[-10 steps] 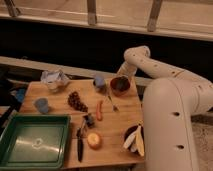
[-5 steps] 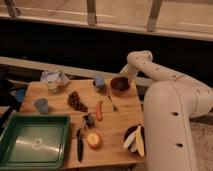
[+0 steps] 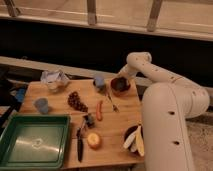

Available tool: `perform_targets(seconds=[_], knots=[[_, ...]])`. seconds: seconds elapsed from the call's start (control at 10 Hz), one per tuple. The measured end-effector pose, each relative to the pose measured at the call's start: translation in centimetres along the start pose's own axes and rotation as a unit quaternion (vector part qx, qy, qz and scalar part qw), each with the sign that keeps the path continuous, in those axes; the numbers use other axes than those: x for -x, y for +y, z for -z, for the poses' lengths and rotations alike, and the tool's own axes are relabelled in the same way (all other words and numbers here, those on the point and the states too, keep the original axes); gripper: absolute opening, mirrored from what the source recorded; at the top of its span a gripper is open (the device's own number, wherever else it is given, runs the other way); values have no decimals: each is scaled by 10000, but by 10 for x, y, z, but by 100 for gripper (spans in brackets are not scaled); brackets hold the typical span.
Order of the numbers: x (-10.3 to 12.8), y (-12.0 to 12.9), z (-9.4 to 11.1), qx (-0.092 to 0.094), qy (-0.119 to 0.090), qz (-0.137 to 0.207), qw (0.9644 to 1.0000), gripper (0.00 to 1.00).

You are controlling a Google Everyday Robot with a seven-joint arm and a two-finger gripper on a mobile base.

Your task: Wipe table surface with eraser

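Lying at the front right corner of the table (image 3: pixel 114 124), a round bowl shows as a dark patch, as far as I can make it out, with a banana (image 3: pixel 136 142) lying in it. To its left sits an orange (image 3: pixel 93 141), then a knife (image 3: pixel 80 144) pointing toward the front edge, with a small dark clip (image 3: pixel 90 120) just above them. A carrot (image 3: pixel 99 110) and a fork (image 3: pixel 112 101) lie mid-table, between the banana and the bowl (image 3: pixel 120 86) at the far right corner. Grapes (image 3: pixel 76 101) and a near cup (image 3: pixel 41 105) take the left half. A crumpled bag (image 3: pixel 54 79) and a far cup (image 3: pixel 99 81) line the back edge. A green tray (image 3: pixel 34 140) covers the front left corner.

The robot's white body (image 3: pixel 167 131) stands hard against the table's right side, close to the banana. The arm (image 3: pixel 150 69) rises from it, bends at an elbow behind the table and slopes down to the left. It ends at the gripper (image 3: pixel 119 79), which hangs at the far bowl's far rim, well apart from the banana. Its jaws are spread and released.

Bare wood shows in one patch — between fork, carrot and banana, running to the right edge. A narrower strip runs between the grapes and the tray.
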Motion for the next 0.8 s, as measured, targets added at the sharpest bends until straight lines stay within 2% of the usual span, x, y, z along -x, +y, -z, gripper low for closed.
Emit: perform_targets(seconds=[0.1, 0.3, 0.4, 0.7, 0.8], knots=[[-4, 2, -3, 16, 45, 35, 10000, 61], [-12, 6, -7, 8, 133, 124, 9998, 44], [-14, 7, -8, -6, 169, 167, 9997, 32], [-16, 4, -5, -67, 173, 225, 9996, 5], [-16, 1, -3, -99, 169, 236, 9995, 0]])
